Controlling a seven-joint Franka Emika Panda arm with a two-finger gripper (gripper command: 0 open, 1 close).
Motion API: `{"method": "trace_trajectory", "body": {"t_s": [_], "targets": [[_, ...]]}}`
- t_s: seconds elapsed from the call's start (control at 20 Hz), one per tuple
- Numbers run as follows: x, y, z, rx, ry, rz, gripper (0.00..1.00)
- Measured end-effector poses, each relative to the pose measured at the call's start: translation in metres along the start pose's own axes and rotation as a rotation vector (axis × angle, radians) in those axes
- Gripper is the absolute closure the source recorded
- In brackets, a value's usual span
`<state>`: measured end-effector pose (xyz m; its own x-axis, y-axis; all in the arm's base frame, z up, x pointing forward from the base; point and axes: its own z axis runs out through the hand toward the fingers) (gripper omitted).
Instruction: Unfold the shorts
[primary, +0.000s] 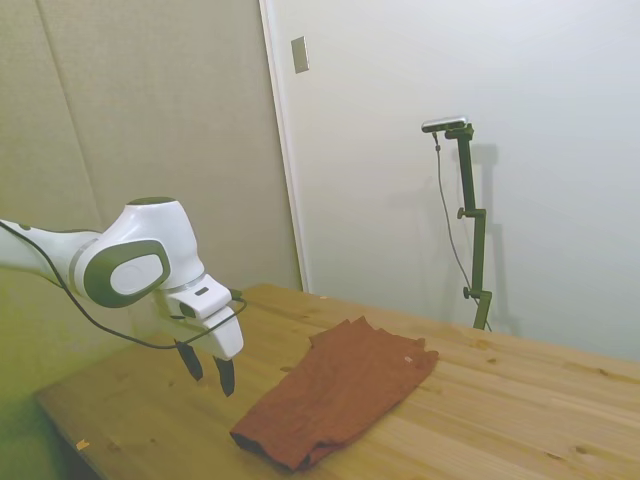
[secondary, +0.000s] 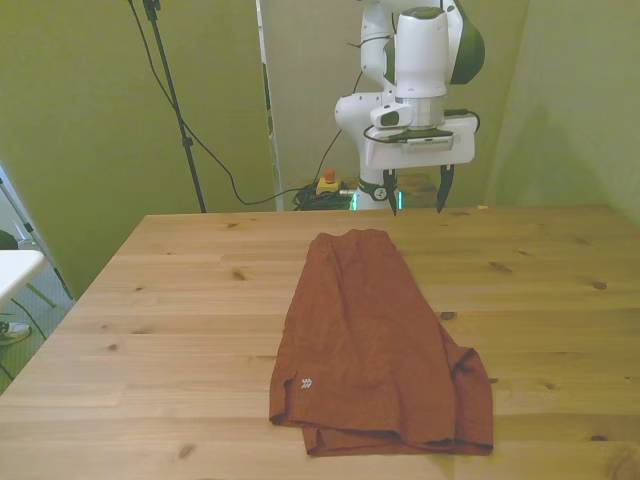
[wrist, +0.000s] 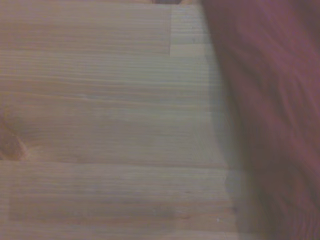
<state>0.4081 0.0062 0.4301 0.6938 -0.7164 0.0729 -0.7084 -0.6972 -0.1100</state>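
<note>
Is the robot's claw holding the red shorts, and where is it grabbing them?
Nothing is held. The gripper hangs open above the table, past one end of the shorts, which lie folded and untouched.

Side view off table (primary: 500, 400) corner; front view opposite robot; wrist close, blurred; all 3 share shorts (secondary: 370, 340).
</note>
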Motion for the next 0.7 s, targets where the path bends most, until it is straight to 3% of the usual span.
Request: {"method": "trace_trajectory", "body": {"t_s": [0.15, 0.3, 0.5, 0.7], "targets": [[0.004, 0.0, 0.002, 0.0, 0.0, 0.017, 0.0], [0.039, 0.01, 0.0, 0.014, -0.009, 0.093, 0.0], [0.088, 0.046, -0.009, 0.026, -0.035, 0.199, 0.0], [0.111, 0.094, -0.012, 0.043, -0.147, 0.24, 0.0]]}}
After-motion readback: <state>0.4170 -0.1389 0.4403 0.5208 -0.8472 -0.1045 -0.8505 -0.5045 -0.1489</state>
